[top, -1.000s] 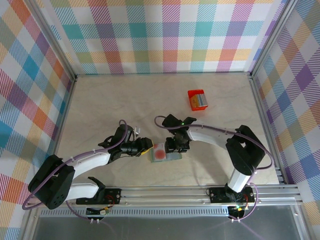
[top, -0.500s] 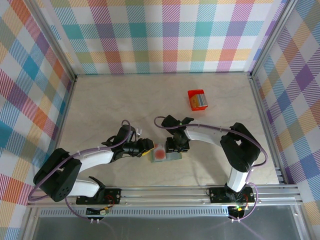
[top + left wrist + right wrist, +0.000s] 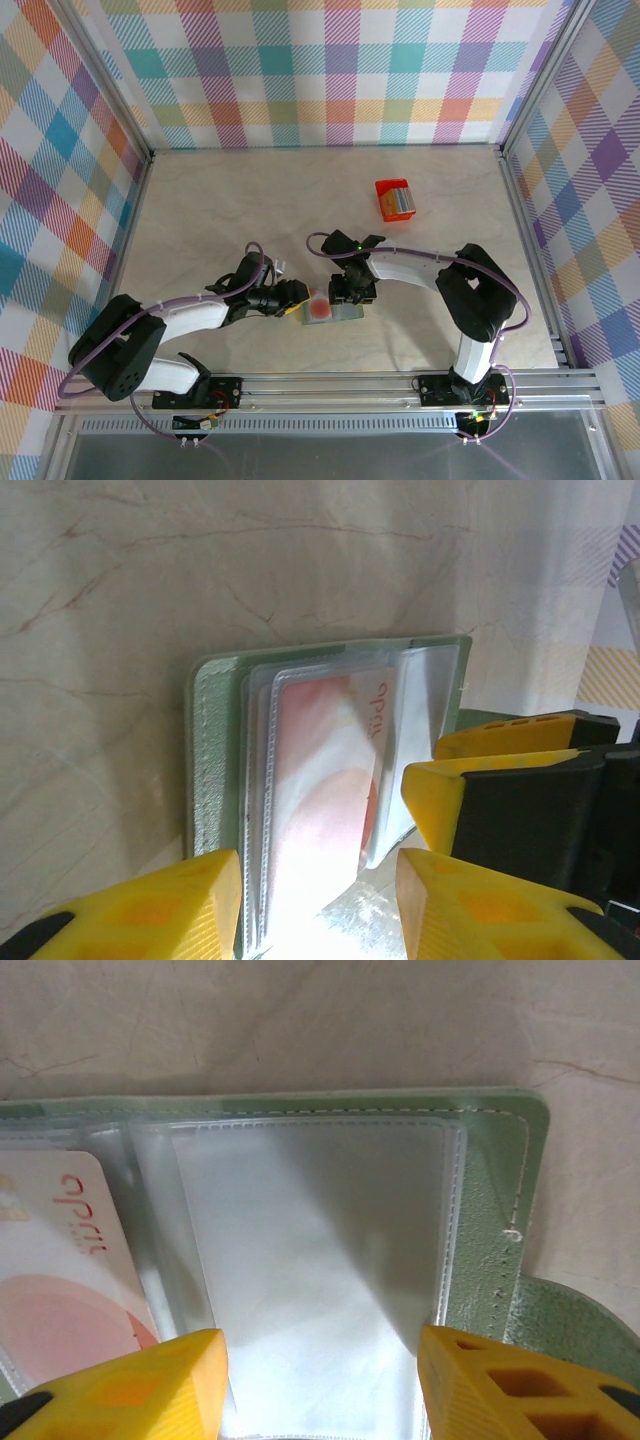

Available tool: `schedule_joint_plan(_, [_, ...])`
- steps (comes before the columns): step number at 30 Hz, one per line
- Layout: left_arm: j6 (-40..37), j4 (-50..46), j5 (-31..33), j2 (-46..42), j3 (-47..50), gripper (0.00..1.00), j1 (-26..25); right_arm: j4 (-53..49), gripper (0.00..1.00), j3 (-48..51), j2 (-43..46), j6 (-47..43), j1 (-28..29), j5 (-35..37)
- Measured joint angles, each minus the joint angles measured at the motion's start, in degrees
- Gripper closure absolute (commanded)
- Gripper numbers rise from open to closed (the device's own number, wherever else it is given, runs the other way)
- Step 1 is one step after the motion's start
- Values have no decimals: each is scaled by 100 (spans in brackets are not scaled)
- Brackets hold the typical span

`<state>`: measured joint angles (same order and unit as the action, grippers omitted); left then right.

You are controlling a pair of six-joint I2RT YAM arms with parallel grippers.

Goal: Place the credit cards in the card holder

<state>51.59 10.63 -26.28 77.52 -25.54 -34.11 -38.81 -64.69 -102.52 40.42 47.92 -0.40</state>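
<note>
Under the left wrist camera, the left gripper (image 3: 318, 872) has its yellow fingers set moderately apart, astride the near end of the card holder (image 3: 210, 765). Whether they press on it I cannot tell. The holder lies open and flat, and a pale card with a red mark (image 3: 320, 780) sits inside its clear sleeves. This view also catches the right gripper's fingers (image 3: 445, 790) just beside the holder's far side. The right wrist view adds what that angle hides: the right gripper (image 3: 322, 1360) stands open over an empty clear sleeve (image 3: 310, 1250), with the stitched green edge and the tab (image 3: 575, 1325) to its right.

From above, an aluminium rail (image 3: 340, 383) runs along the near edge. Both arms bend inward and meet at the holder on the pale marbled table (image 3: 220, 210). A small red box (image 3: 394, 199) sits well apart, farther back on the right. Pastel checked walls (image 3: 320, 70) enclose three sides.
</note>
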Motion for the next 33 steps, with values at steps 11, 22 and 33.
schedule_joint_plan(11, [-4,11,26,33,61,55,0,122,47,31,-15,205,-37,-120])
schedule_joint_plan(22, [-2,181,44,195,219,55,0,435,52,219,76,286,-146,-437])
schedule_joint_plan(33, [2,262,39,192,260,56,0,997,54,345,74,424,-144,-914])
